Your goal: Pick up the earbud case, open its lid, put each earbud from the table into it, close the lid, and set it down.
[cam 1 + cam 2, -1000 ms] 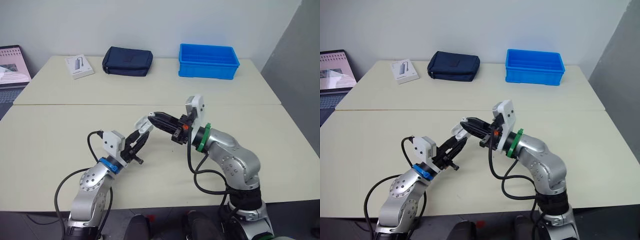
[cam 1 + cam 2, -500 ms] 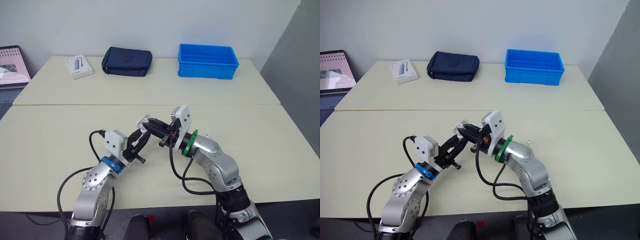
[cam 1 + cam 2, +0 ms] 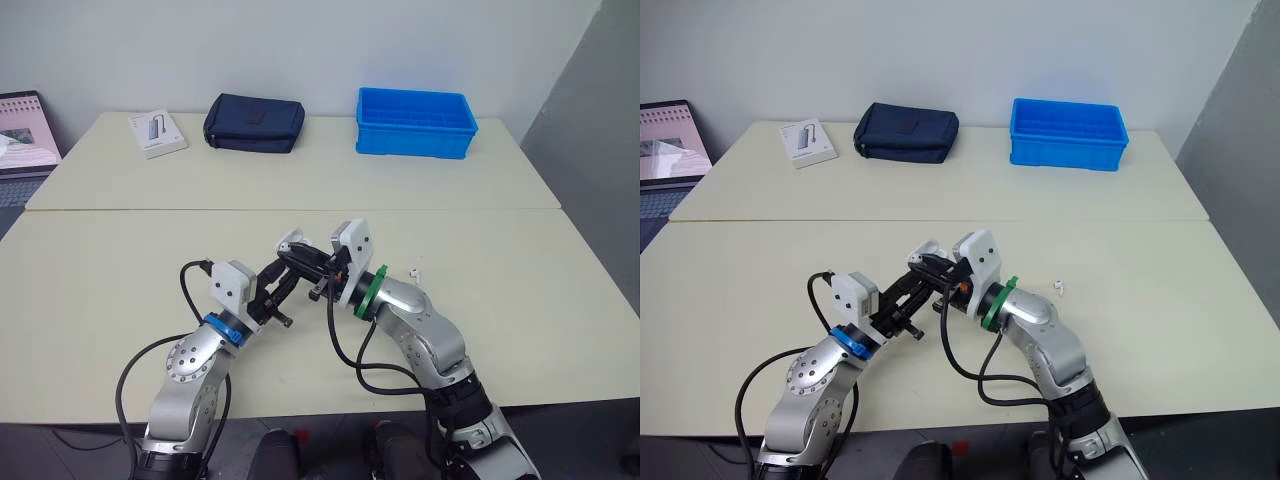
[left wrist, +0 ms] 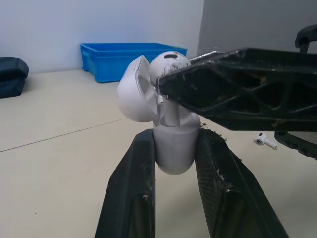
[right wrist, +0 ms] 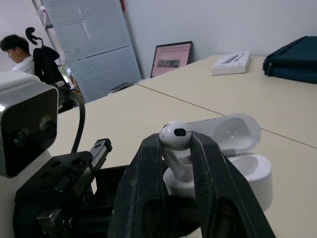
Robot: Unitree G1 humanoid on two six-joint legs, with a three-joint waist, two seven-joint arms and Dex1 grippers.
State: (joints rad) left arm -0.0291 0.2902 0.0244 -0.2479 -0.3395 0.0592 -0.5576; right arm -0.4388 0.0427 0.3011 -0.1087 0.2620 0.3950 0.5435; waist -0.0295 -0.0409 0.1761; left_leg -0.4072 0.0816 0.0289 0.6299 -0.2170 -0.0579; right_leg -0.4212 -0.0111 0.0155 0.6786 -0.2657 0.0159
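Observation:
The white earbud case point(image 4: 173, 151) is held above the table's front half, its lid point(image 4: 133, 96) hinged open. My left gripper point(image 4: 174, 138) is shut on the case body. My right gripper point(image 5: 174, 141) is shut on a white earbud point(image 5: 173, 133), whose stem points down into the case point(image 5: 250, 171) opening. In the head views the two grippers meet at the case point(image 3: 290, 243). A second earbud point(image 3: 413, 270) lies on the table to the right of my right arm.
At the table's far side stand a blue bin point(image 3: 416, 121), a navy pouch point(image 3: 255, 122) and a small white box point(image 3: 157, 132). A laptop point(image 3: 25, 125) sits at the far left. A seated person point(image 5: 17, 47) is in the background.
My right arm has swung left and in toward the case, bringing the earbud over its opening. The left gripper has held the case almost still.

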